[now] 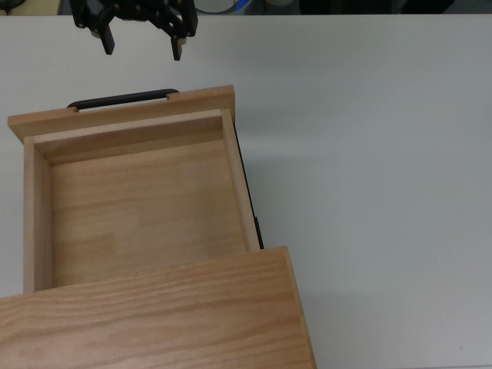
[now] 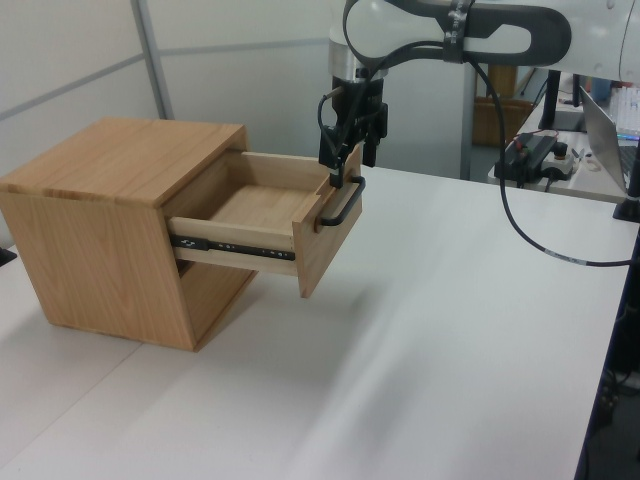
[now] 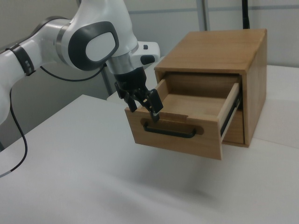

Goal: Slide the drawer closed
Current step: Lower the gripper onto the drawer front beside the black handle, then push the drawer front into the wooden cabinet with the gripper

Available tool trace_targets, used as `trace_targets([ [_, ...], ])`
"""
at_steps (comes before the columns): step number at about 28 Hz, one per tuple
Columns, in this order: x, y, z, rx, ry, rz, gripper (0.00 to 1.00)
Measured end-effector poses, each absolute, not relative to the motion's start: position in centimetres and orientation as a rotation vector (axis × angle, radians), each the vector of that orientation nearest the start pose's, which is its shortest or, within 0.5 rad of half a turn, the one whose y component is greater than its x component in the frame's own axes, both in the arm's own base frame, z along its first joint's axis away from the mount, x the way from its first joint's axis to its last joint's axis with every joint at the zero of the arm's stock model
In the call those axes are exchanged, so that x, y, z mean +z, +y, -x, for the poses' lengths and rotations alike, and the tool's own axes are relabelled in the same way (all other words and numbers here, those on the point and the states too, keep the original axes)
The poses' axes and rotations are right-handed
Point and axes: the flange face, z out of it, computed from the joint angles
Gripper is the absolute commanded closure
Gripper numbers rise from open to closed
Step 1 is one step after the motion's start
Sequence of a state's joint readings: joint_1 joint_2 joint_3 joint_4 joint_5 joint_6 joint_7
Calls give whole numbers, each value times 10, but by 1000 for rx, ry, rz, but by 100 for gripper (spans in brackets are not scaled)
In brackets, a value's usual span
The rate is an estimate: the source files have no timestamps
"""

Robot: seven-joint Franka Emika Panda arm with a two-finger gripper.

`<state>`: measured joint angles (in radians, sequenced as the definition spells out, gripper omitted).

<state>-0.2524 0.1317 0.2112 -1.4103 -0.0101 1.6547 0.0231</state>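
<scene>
a light-wood drawer (image 2: 262,215) stands pulled well out of a wooden cabinet (image 2: 115,225) on a white counter (image 2: 430,340), empty inside, its front panel (image 3: 175,130) carrying a black bar handle (image 3: 169,131). the robot's gripper (image 1: 144,44) hangs just outside and above that front panel, jaws apart and holding nothing, pointing down near the handle. the drawer lies between the jaws and the cabinet, and its slide rails (image 2: 235,248) run straight back into the cabinet, so a push on the panel toward the cabinet looks like what closing needs.
</scene>
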Motion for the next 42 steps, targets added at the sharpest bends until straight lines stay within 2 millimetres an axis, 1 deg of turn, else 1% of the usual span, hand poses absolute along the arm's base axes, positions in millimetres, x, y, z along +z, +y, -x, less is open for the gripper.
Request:
trace_targets([
  [2, 634, -35, -602, -178, 105, 3119, 0],
  [3, 633, -35, -602, -169, 105, 3119, 2],
  [4, 633, -35, -601, -159, 106, 3119, 6],
  [6, 632, -36, -600, -143, 106, 3120, 28],
  [8, 632, -36, -599, -136, 107, 3121, 58],
  [10, 632, -36, -599, -135, 105, 3121, 82],
  [11, 632, -36, -599, -134, 104, 3121, 100],
  [31, 627, -37, -598, -105, 94, 3122, 100],
  [36, 618, -37, -600, -79, 92, 3121, 100],
  [42, 597, -40, -609, -23, 91, 3118, 100],
])
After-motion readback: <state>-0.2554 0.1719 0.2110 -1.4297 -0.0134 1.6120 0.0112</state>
